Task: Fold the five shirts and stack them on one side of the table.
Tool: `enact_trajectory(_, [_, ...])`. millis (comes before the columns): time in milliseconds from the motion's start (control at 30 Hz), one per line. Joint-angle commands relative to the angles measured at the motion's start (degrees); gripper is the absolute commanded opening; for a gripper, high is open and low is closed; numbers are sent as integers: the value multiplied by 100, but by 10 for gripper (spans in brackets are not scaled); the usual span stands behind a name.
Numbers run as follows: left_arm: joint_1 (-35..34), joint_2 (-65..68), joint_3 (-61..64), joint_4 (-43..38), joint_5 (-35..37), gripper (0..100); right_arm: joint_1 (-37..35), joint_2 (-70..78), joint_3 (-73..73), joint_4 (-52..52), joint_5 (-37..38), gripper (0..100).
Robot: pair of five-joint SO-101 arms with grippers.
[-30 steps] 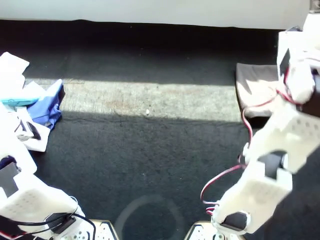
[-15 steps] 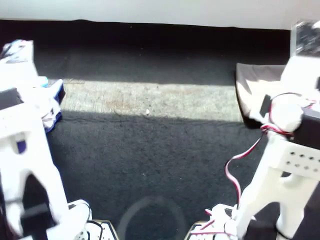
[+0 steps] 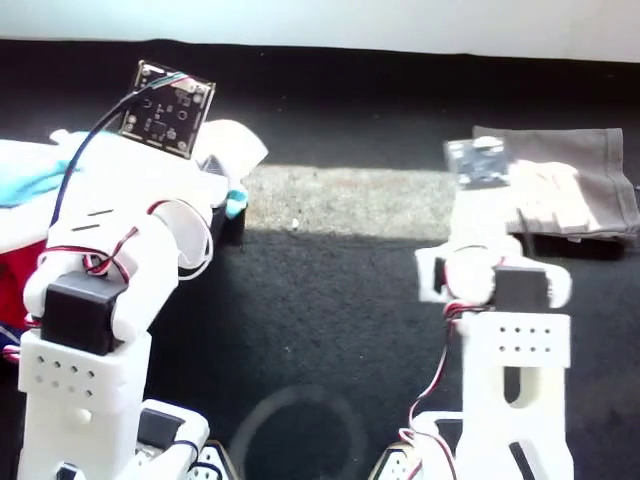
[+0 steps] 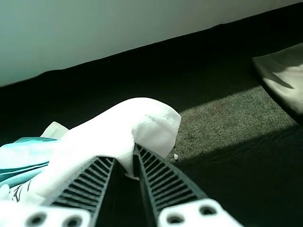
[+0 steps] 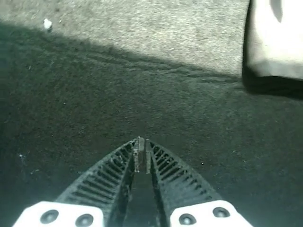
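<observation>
My left gripper (image 4: 133, 147) is shut on a fold of a white shirt (image 4: 118, 130), which it holds off the table at the left. In the high view that white shirt (image 3: 232, 150) bunches in front of the left arm (image 3: 130, 260). A teal shirt (image 4: 19, 153) lies just behind it, the same teal shirt (image 3: 30, 175) at the high view's left edge. A grey folded shirt (image 3: 585, 190) rests at the far right. My right gripper (image 5: 142, 144) is shut on nothing, hovering over the dark mat (image 5: 94, 94) short of the grey folded shirt (image 5: 277, 40).
A sunlit band (image 3: 350, 200) crosses the dark table mat (image 3: 320, 320) between the arms. A red cloth (image 3: 10, 285) peeks out at the left edge behind the left arm. A white wall (image 3: 350, 20) borders the far side. The right arm (image 3: 505, 310) stands upright at centre right.
Both arms have swung in from the table's sides and now stand upright. The left arm has lifted the white shirt from the pile at the left towards the middle.
</observation>
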Motion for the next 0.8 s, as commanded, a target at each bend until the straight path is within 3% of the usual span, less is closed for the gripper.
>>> enact_trajectory(0, [154,-180,-66,-167,-26,146,-681,-171,119,-356,-79,123])
enact_trajectory(100, [-66,-180,-66,70,-18,224,-1332,-163,136,-734,-79,222])
enact_trajectory(267, [-919,-180,-57,976,-26,202,-2229,57,119,-1385,-88,236])
enact_trajectory(433, [-3002,-163,-4,1732,-62,188,-2993,1226,84,-1807,-290,236])
enact_trajectory(567, [-4831,-145,356,1626,-176,189,-3741,2141,75,-2185,-448,236])
enact_trajectory(767, [-5974,-145,1270,1591,-668,189,-4690,3099,75,-2949,-422,238])
